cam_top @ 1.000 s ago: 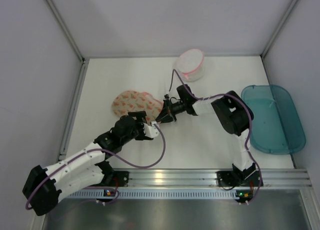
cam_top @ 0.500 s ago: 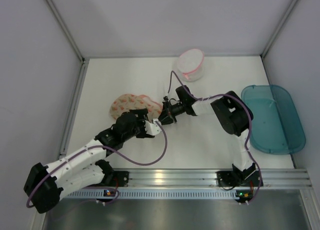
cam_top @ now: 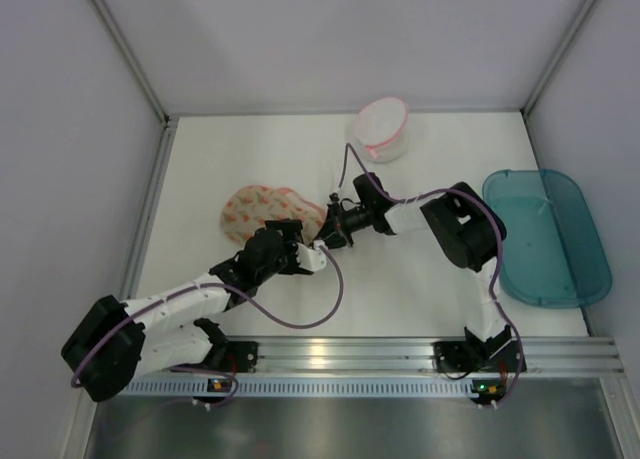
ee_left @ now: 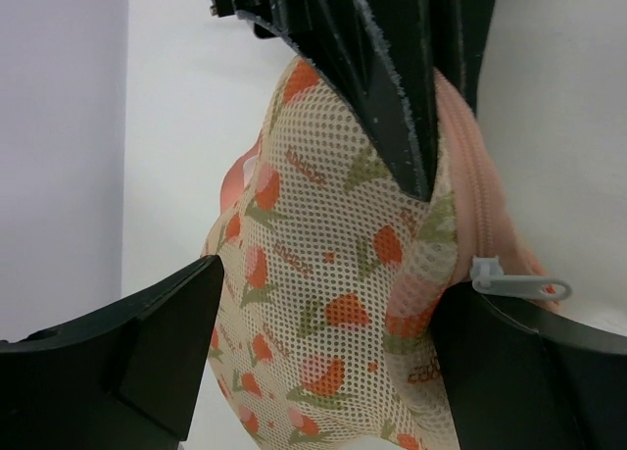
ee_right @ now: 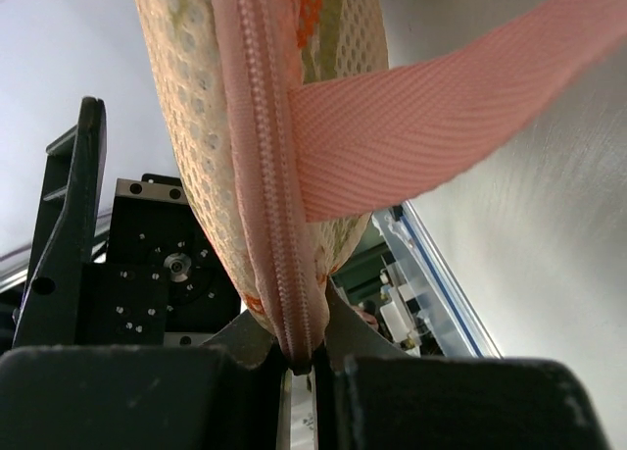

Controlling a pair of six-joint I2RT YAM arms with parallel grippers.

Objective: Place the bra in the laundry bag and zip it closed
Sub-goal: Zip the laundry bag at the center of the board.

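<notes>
Item: laundry bag (cam_top: 262, 207), round flat mesh clamshell, cream with orange-pink flower print and pink zip trim; lies on the table (cam_top: 420, 284), its right edge lifted off the surface. Around the bag: white pouch (cam_top: 382, 127) beyond it and to its right, teal tub (cam_top: 548, 234) well apart to its right. Bra: not seen in any view; judged to be inside the bag, unconfirmed. Right gripper (ee_right: 300, 360): clenched on the bag's zip seam at its right edge, pinching the trim between both fingers. Left gripper (ee_left: 328, 342): released, jaws spread wide and straddling the same edge of the bag without touching it. Zip pull (ee_left: 509, 285): small white tab, sticking out sideways from the bag's trim just inside the left gripper's right finger. Pink ribbon loop (ee_right: 441, 117) hangs from the bag's seam. Handling, by judgement: light, limp, open-weave mesh that folds and sags wherever unsupported; teeth need the seam kept taut to run. The tab is thin and may slip. Best holds: trim for anchoring, tab for pulling.
</notes>
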